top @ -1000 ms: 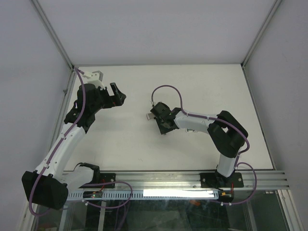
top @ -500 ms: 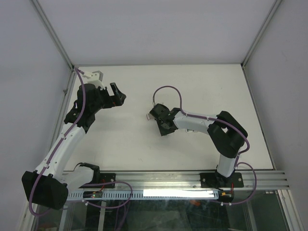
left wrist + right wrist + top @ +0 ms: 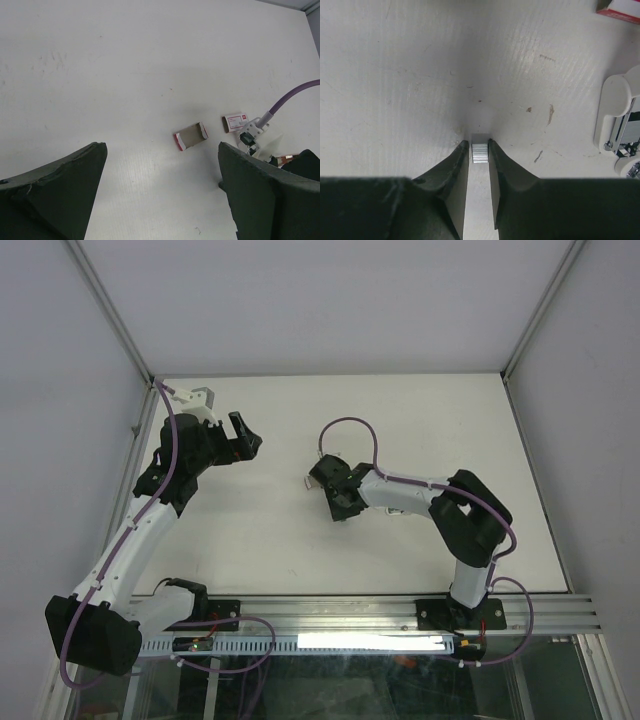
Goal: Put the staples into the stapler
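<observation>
Top cam: high over table (image 3: pixel 400 420) 6 o'clock edge, looks down on all. Wrist cams: close on tabletop. Both catch red-white box (image 3: pixel 235 121) (image 3: pixel 620 7), 1 o'clock in right's.

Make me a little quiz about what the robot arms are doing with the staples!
1. True or false: the left gripper holds the red-and-white sleeve.
2. What does the right gripper pinch? A) a coin B) a strip of staples C) a pencil
3. How many cardboard box pieces lie on the table in the left wrist view?
Key: 1 false, it is open and empty. 2 B. 3 two: the sleeve and the tray, lying apart.
</observation>
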{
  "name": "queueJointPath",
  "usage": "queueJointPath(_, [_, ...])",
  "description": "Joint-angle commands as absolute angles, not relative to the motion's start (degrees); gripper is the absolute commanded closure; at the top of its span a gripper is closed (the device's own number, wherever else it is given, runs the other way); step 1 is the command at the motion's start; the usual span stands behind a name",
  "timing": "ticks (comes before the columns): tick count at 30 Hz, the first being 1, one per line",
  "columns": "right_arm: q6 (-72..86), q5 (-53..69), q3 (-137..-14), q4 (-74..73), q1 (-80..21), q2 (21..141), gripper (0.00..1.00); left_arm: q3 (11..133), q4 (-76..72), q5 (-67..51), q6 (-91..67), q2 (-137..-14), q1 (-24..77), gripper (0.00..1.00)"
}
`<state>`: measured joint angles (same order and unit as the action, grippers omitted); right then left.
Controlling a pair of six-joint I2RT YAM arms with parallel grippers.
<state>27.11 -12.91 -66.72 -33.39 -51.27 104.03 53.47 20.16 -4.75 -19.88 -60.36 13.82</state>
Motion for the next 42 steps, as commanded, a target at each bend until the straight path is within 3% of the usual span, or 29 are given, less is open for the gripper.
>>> queueJointPath(1, [28.6,-14.7,-69.0,-33.4,-51.5,104.9,0.74,53.5,18.2,-5.1,-18.7,-58.8,13.7,0.01])
queueJointPath(10, [28.9,-15.5,-69.6,-33.9,-51.5,105.8,0.75,53.5,18.2,-5.1,-18.7,-58.7,13.6,0.01])
queueJointPath(18, [28.8,-15.8,-69.3,-34.0,-51.5,103.8,0.9,53.3,18.1,-5.0,-18.6,-58.7,13.6,0.01])
queueJointPath(27, [24.9,-14.5,-72.1,-35.8,-49.7,94.3,0.9,51.8,14.4,-13.1,-18.4,-59.4,15.1,0.02])
queueJointPath(32, [21.7,-12.5,-70.7,-36.4,-43.4,86.4,0.9,52.3,12.3,-11.0,-21.1,-62.0,26.9,0.03])
queueJointPath(36, [19.3,-10.9,-68.7,-36.7,-36.3,80.8,0.89,49.8,2.6,-9.8,-23.3,-65.2,36.5,0.05])
queueJointPath(42, [15.9,-10.5,-66.3,-37.8,-25.6,74.3,0.89,52.9,-8.6,-9.4,-17.6,-78.3,48.7,0.05])
